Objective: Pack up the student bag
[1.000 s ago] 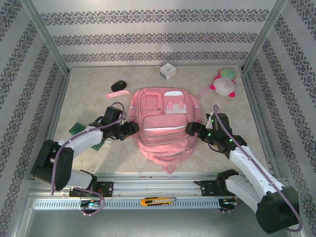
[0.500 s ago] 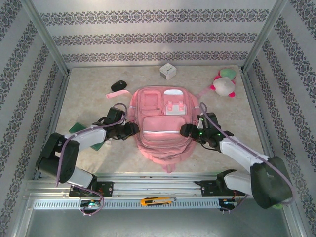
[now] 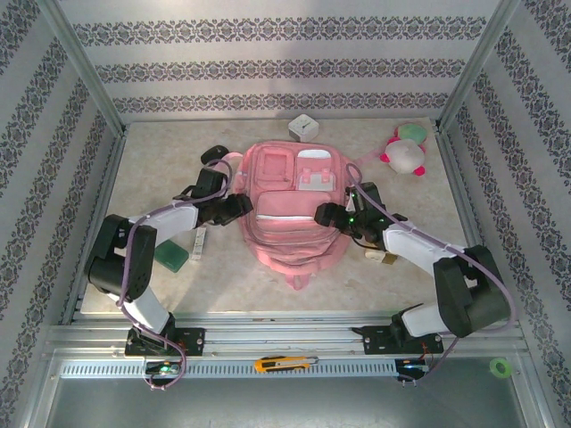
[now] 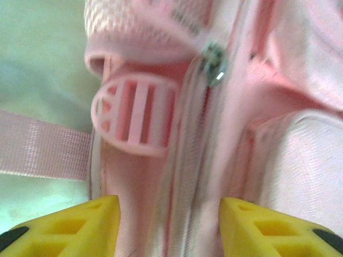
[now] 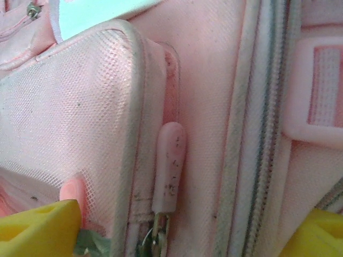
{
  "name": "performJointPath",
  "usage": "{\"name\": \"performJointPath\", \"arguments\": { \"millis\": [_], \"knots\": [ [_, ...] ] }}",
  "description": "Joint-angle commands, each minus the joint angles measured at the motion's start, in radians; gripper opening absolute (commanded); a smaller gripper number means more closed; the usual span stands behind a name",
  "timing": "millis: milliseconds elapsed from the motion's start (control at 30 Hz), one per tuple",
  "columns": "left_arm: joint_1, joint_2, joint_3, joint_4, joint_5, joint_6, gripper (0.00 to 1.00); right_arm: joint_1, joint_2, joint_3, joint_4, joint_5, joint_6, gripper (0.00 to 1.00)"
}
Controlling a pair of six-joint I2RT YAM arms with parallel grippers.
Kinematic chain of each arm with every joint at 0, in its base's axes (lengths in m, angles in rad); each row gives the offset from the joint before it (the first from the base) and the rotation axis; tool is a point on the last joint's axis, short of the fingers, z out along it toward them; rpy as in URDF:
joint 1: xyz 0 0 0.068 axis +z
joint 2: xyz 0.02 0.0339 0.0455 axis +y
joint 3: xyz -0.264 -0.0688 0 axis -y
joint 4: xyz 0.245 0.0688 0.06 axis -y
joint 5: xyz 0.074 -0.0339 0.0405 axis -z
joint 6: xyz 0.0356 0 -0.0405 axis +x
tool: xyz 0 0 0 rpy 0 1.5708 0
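Bag (image 3: 290, 209) flat on table (image 3: 161, 169), front up, between both arms. Left arm (image 3: 169, 221) bent, reaching low to bag's left side; left gripper (image 3: 243, 209) half open astride side zip (image 4: 187, 160), grip unclear. Right arm (image 3: 410, 242) mirrored at bag's right side; right gripper (image 3: 321, 214) wide open, fingertips against front pocket (image 5: 69, 123) beside zip pull (image 5: 169, 166)

White-and-black arms (image 3: 169, 219), purple cables (image 3: 130, 255), yellow claw fingers (image 4: 80, 227)

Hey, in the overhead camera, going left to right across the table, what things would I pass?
Green block → thin white stick → student bag → plush toy. The white cube and the black mouse overlap others, so they are left out.
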Motion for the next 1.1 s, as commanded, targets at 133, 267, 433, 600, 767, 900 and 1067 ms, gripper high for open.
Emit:
{"name": "performJointPath", "arguments": {
  "millis": [133,267,433,600,767,900,1067],
  "knots": [
    [0.017,-0.195,0.035,-0.201,-0.102,0.136,0.59,0.009,-0.272,0.107,-0.398,0.193,-0.160,0.91],
    [0.021,-0.316,0.050,-0.352,-0.203,0.231,0.65,0.019,-0.376,0.137,-0.531,0.189,-0.184,0.90],
    [0.101,-0.456,0.007,-0.451,-0.205,0.159,0.70,0.153,-0.393,0.155,-0.500,0.206,-0.151,0.87],
    [0.225,-0.539,-0.021,-0.549,-0.219,0.107,0.75,0.299,-0.275,0.236,-0.442,0.264,-0.144,0.88],
    [0.301,-0.612,-0.034,-0.622,-0.320,0.053,0.97,0.385,-0.131,0.306,-0.357,0.267,-0.162,0.90],
    [0.329,-0.640,-0.030,-0.665,-0.454,0.027,0.99,0.399,-0.063,0.332,-0.288,0.263,-0.153,0.89],
    [0.370,-0.563,-0.043,-0.745,-0.541,-0.027,0.99,0.416,-0.022,0.322,-0.217,0.235,-0.134,0.89]
  ]
}}
